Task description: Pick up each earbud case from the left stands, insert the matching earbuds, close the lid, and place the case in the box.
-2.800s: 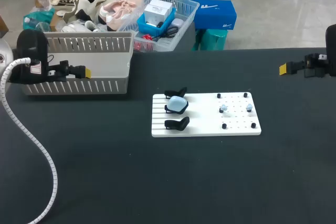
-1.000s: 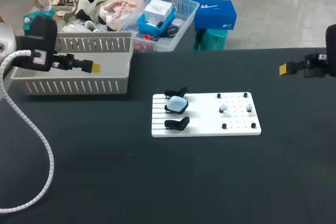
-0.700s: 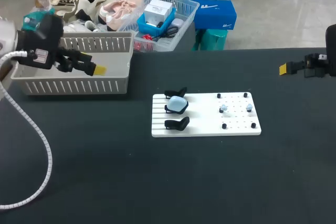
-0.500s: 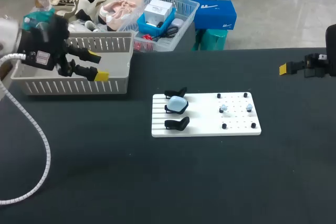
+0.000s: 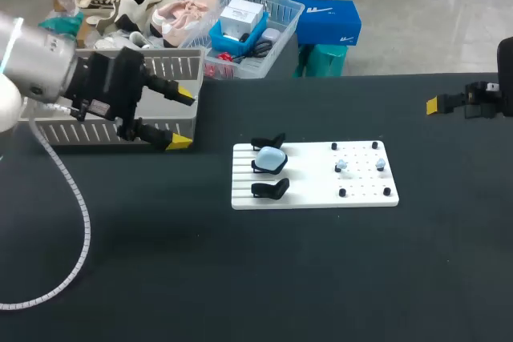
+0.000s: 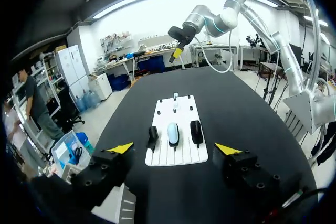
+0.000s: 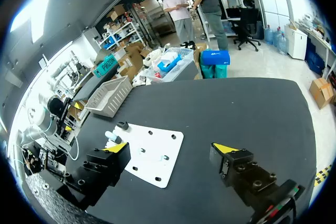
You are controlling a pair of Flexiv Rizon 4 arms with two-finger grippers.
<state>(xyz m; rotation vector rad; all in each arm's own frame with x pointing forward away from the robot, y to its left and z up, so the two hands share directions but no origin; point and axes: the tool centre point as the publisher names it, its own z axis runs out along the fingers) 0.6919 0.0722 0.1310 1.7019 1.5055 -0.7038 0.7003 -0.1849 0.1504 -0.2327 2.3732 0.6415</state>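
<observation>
Left gripper is hanging wide open with nothing in it, right at the near corner of the grey slotted basket, on the side facing the board. Its yellow tips point out toward the white board in the middle of the black table.

In the left wrist view the board sits straight ahead of the spread fingers, with the case lined up roughly on the centreline between them but well ahead.

The light blue earbud case is sitting on the middle one of three black stands on the left part of the board. The lid looks shut from here, but I can't really say for sure. The stands on either side of it are bare.

The two pale blue earbuds are over on the right part of the same board, side by side inside a square of four little black pegs.

Right gripper is parked way off at the right edge of the table, well apart from the board. Fingers are spread there too, holding nothing.
</observation>
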